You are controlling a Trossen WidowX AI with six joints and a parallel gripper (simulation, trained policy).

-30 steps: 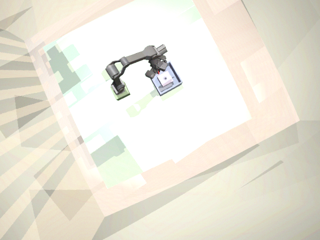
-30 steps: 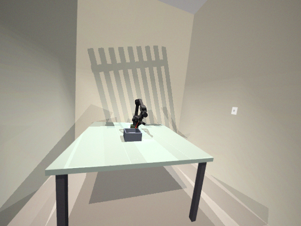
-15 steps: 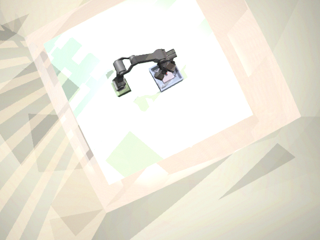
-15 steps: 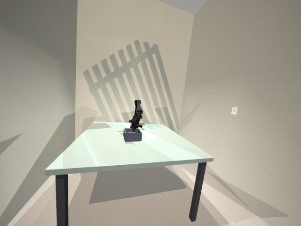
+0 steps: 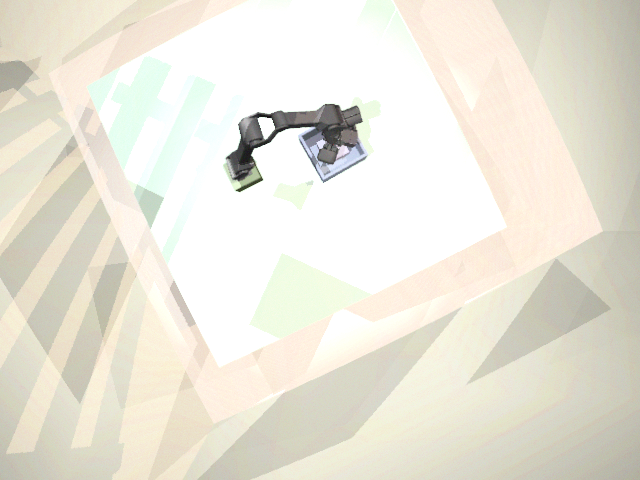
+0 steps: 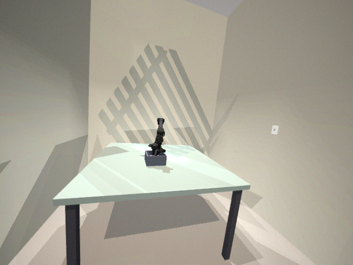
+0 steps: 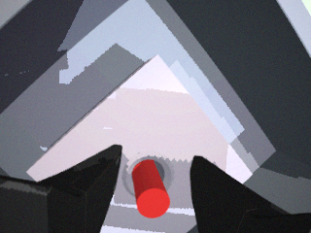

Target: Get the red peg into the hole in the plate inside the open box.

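Straddling one red peg [image 6: 155,154] [image 7: 153,196], one pincer [image 5: 338,146] [image 6: 156,153] [image 7: 156,158] stands released, two fingers apart, over one box [image 5: 344,169] [image 6: 155,160] [image 7: 119,31]

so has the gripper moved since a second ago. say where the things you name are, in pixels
Yes: in the top view the gripper [image 5: 338,147] [image 6: 156,154] [image 7: 156,158] has shifted from the box's [image 5: 345,173] [image 6: 155,160] edge to over its inside.
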